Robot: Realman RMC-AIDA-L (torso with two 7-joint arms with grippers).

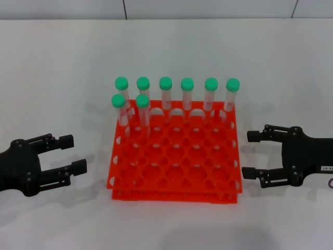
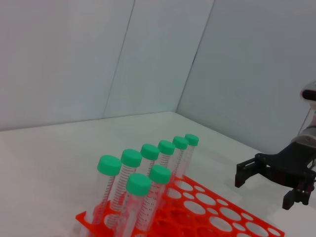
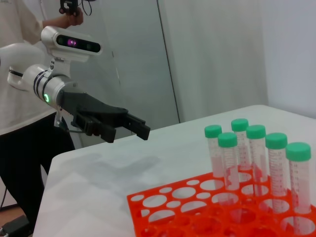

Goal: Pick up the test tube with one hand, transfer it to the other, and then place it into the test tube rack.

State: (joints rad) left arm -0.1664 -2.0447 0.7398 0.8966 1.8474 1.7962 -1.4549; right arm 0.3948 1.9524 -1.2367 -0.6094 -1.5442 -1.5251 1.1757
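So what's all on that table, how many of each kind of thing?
Green-capped test tubes: 8, all standing in the rack
Orange-red test tube rack: 1
Black grippers: 2, the left gripper and the right gripper, both with fingers open, one on each side of the rack
Total: 11

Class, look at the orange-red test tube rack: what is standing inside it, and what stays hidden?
Eight green-capped tubes stand in the test tube rack: six along the far row, two in the next row at the robot's left. The other holes are open. Tube bottoms are covered by the tiers.

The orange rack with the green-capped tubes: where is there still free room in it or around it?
The rack is crowded only along its far edge, where eight tubes stand. Its near rows are empty. Bare table lies between the rack and the left gripper, likewise the right gripper.
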